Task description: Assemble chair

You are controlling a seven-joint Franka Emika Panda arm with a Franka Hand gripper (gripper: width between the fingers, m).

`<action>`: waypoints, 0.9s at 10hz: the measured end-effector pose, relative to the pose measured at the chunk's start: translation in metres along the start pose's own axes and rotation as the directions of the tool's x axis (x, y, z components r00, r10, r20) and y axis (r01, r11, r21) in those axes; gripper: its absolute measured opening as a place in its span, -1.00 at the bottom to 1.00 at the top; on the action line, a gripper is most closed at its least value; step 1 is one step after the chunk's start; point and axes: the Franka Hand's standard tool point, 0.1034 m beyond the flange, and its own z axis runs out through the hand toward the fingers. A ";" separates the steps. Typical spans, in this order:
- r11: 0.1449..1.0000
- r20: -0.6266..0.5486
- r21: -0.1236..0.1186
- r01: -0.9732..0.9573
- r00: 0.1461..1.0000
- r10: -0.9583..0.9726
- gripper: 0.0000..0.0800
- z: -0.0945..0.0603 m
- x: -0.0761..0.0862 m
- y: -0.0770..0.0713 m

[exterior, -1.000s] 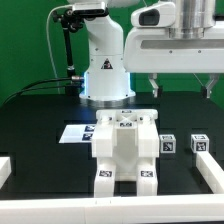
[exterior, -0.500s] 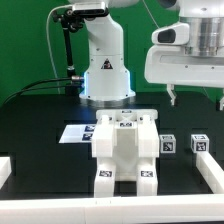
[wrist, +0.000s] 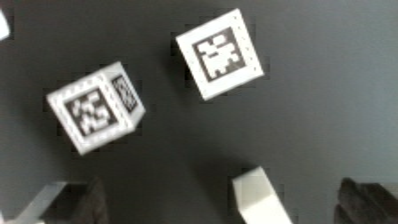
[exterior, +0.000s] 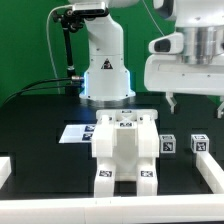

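A white part-built chair body [exterior: 125,150] with marker tags stands in the middle of the black table. Two small white tagged parts [exterior: 169,144] [exterior: 199,143] lie to its right in the exterior view. My gripper [exterior: 196,103] hangs open and empty above these two parts, well clear of them. In the wrist view the two tagged parts [wrist: 98,108] [wrist: 222,55] show on the dark table, with my gripper [wrist: 210,205] open, its dark fingertips [wrist: 54,205] at either edge. A narrow white piece [wrist: 258,195] shows between the fingers; I cannot tell what it is.
The marker board [exterior: 75,132] lies flat near the robot base [exterior: 105,70]. White rails edge the table at the exterior view's left [exterior: 5,170] and right [exterior: 212,172].
The gripper has moved toward the exterior view's right and a little lower. It stays open and empty. The chair body and small parts have not moved.
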 end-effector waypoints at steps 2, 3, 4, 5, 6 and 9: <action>0.996 0.013 -0.016 -0.088 0.996 0.089 0.62 0.018 -0.017 0.004; 0.989 0.004 -0.003 -0.145 0.989 0.145 0.62 0.026 -0.023 0.002; 0.988 0.008 -0.014 -0.151 0.989 0.151 0.62 0.035 -0.029 0.000; 0.988 0.007 -0.017 -0.151 0.989 0.151 0.62 0.039 -0.029 0.000; 0.989 0.008 -0.021 -0.149 0.989 0.150 0.62 0.042 -0.030 0.000; 0.990 0.005 -0.029 -0.141 0.990 0.142 0.62 0.051 -0.027 -0.006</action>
